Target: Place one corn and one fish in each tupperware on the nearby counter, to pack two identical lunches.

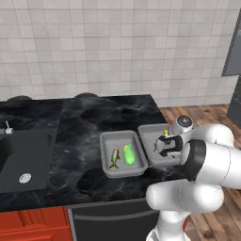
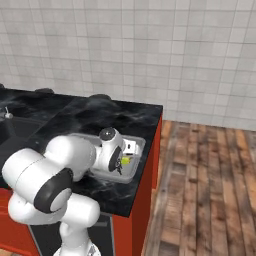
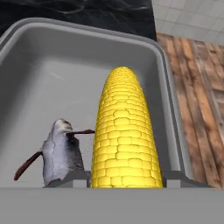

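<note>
My gripper (image 1: 163, 141) hangs over the right tupperware (image 1: 148, 129) and is shut on the yellowish corn (image 3: 124, 131), which stands between my fingertips (image 3: 74, 178) and points along the tray. Under it, on the tray floor (image 3: 87, 74), lies the dark grey fish (image 3: 61, 155), just left of the cob in the hand view. The left tupperware (image 1: 106, 141) holds the pale olive fish (image 1: 114, 157) and the lime green corn (image 1: 129, 154) side by side. Both trays sit on the black counter (image 1: 84, 117). In the right base view the gripper (image 2: 122, 161) and corn (image 2: 125, 160) are partly hidden by my arm.
A dark sink basin (image 1: 23, 155) is set into the counter at the left. The counter ends just right of the right tray, with wooden floor (image 2: 210, 175) beyond. A tiled wall (image 1: 117, 47) runs behind the counter.
</note>
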